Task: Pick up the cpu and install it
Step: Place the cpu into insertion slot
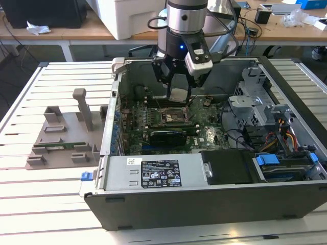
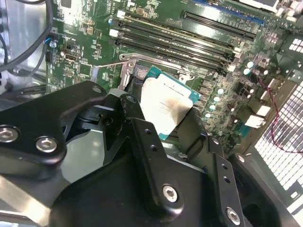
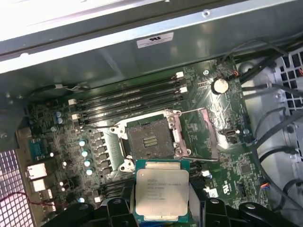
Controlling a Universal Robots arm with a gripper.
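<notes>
From the exterior view's left, the slatted table (image 1: 30,204) lies open around a grey fixture (image 1: 66,130), which sits right beside the computer case (image 1: 153,204). The case's left wall stands just beside the motherboard (image 1: 134,138), and the arm reaches down inside the case with the back wall close behind it.

The gripper (image 1: 179,96) hangs over the middle of the board, closed in on the cpu (image 1: 178,94) and pinching it by two opposite edges. In the second wrist view the black fingers (image 2: 137,130) sit against the chip's sides. The cpu is held in the air, above the board and not touching it.

In the first wrist view the cpu (image 3: 161,196) is just beside the socket (image 3: 149,139), which lies bare with its metal frame (image 3: 208,135) swung open to one side. Memory slots (image 3: 128,101) run beyond the socket from the chip.

Towards the exterior view's right, drive bays (image 1: 255,97) and bundled cables (image 1: 286,135) crowd the case, near the board's edge.
</notes>
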